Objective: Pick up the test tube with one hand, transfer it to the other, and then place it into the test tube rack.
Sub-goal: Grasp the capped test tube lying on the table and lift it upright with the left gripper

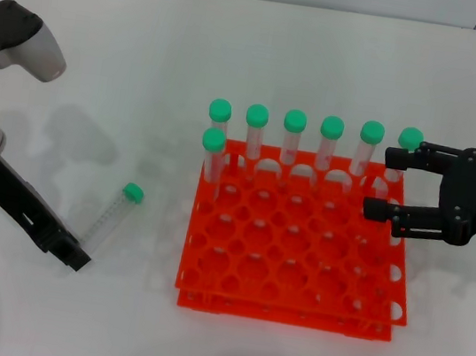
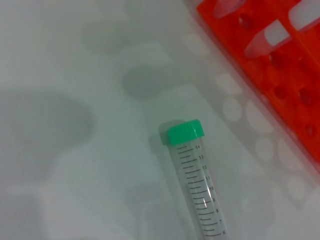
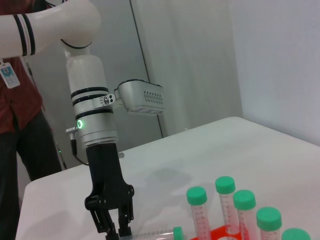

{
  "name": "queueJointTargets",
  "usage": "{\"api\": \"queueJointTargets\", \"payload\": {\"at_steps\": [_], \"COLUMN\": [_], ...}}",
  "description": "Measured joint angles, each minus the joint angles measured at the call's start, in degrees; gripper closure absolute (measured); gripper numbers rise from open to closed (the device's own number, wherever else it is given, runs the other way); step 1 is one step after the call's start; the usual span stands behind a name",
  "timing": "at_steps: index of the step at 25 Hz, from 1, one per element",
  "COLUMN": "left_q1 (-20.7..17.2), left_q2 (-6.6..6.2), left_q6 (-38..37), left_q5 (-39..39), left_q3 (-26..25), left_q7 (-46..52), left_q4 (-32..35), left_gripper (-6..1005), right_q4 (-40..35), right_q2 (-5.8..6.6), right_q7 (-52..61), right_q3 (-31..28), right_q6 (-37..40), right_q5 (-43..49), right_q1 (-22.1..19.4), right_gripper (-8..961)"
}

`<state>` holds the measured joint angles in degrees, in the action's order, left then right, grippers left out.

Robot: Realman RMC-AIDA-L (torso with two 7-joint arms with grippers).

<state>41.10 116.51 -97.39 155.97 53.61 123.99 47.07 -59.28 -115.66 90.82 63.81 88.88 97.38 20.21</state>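
The test tube (image 1: 114,216) lies flat on the white table left of the rack, its green cap pointing away from me; the left wrist view shows it close up (image 2: 197,190). My left gripper (image 1: 75,258), unlabelled, is down at the tube's bottom end. The right wrist view shows its fingers (image 3: 114,227) slightly apart, open, just above the lying tube (image 3: 157,233). The orange-red test tube rack (image 1: 294,280) stands at the centre. My right gripper (image 1: 387,184), with a white label, hovers open over the rack's back right corner, holding nothing.
Several green-capped tubes (image 1: 292,141) stand upright along the rack's back row and left side, also seen in the right wrist view (image 3: 235,205). The rack's edge (image 2: 280,80) lies close to the tube. A person in a red shirt (image 3: 15,115) stands beyond the table.
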Motion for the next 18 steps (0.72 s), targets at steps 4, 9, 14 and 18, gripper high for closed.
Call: {"api": "queueJointTargets", "payload": {"at_steps": [4, 9, 14, 18], "left_q1": [0.1, 0.1, 0.4, 0.7], "left_q2": [-0.09, -0.22, -0.23, -0.24], "left_q6": [0.3, 1.1, 1.4, 1.5], "left_q5": [0.1, 0.2, 0.4, 0.4], "left_q3": [0.0, 0.1, 0.3, 0.3], "left_q7": [0.0, 0.1, 0.1, 0.1], "left_q4": [0.0, 0.0, -0.1, -0.1], "left_gripper": [696, 742, 748, 753], "right_q4": [0.0, 0.0, 0.0, 0.0], "right_q2": [0.0, 0.0, 0.0, 0.0], "right_q7": [0.0, -0.3, -0.4, -0.5], "right_q3": [0.0, 0.0, -0.1, -0.3], "right_q6": [0.0, -0.2, -0.2, -0.2], "right_q5": [0.0, 0.0, -0.1, -0.1], "right_q1": [0.0, 0.0, 0.0, 0.0], "right_gripper": [128, 128, 128, 128]}}
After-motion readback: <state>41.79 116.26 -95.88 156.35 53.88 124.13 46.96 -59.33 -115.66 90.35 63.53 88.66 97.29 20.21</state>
